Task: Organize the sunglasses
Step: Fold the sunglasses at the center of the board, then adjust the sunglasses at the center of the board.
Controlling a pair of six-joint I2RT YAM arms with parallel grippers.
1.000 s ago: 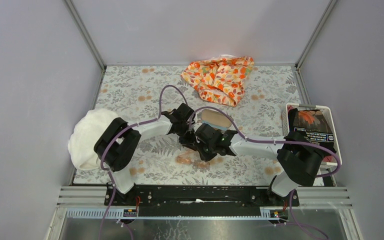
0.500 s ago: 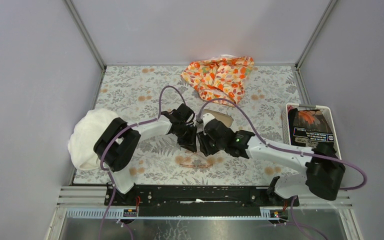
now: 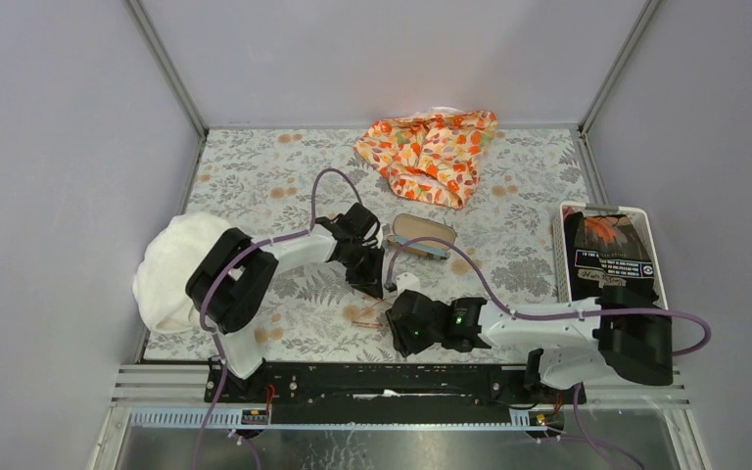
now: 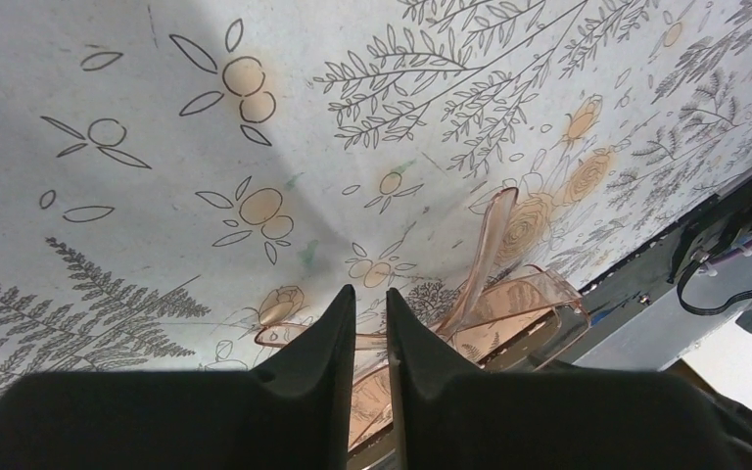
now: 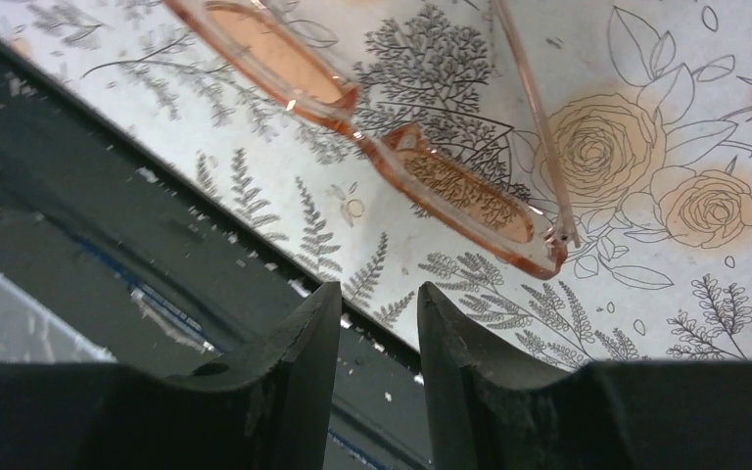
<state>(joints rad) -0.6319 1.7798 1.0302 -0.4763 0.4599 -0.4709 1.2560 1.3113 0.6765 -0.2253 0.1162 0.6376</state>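
- Count: one pair of sunglasses (image 3: pixel 370 315), one brown oblong case (image 3: pixel 421 229), one orange floral cloth (image 3: pixel 431 152), one white cloth bundle (image 3: pixel 166 269), one white basket (image 3: pixel 559 231) with a dark packet (image 3: pixel 612 257) in it, two arms.
- Sunglasses lie on the floral table cover (image 3: pixel 255 176), lower centre of the overhead frame, just above the black front rail (image 3: pixel 352 377), between the two grippers.
- Case sits above them, apart; a bluish strip at its lower edge is too small to identify.
- Hard to see: overhead, the pale frame blends into the print and the right gripper (image 3: pixel 399 328) covers its right end. In the right wrist view the sunglasses (image 5: pixel 431 186) run off the upper edge. In the left wrist view the sunglasses (image 4: pixel 514 294) pass partly behind the fingers (image 4: pixel 338 333). The left arm overlaps the bundle.
- Left gripper (image 4: pixel 369 294): narrow gap. One slim arm of the sunglasses crosses behind the tips; cannot tell whether it is clamped or merely touched.
- Right gripper (image 5: pixel 377 289): fingers (image 5: pixel 450 323) moderately apart, nothing between them; the tips sit near the frame, not touching.
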